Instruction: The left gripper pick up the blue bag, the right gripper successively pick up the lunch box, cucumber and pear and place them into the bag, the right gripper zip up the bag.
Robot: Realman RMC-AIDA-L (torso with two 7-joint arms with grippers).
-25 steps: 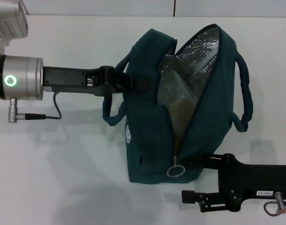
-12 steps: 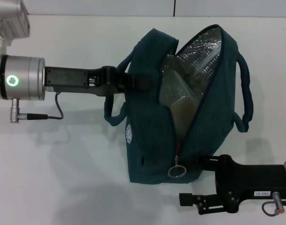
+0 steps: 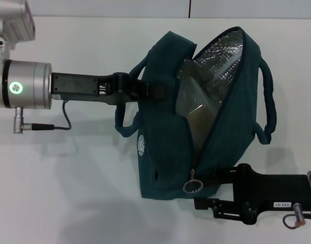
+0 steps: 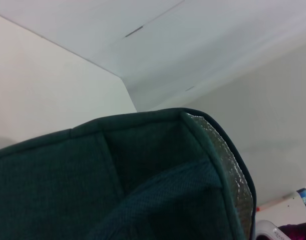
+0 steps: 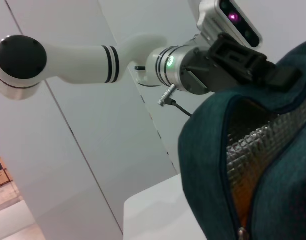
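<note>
Left black two-fingered end effector (image 3: 163, 91) is clamping dark teal fabric bag (image 3: 160, 152) rim | right black end effector (image 3: 208, 189) is sitting by ring zip pull (image 3: 192, 186), fingertips hidden, grip unclear | contents are mostly hidden.

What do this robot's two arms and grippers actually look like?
The left gripper is black, on a slim black section behind a silver cylinder with a green light and a thin black cable. Farther up, that arm is white with black rings. The right gripper is black too, with a small white label.
</note>
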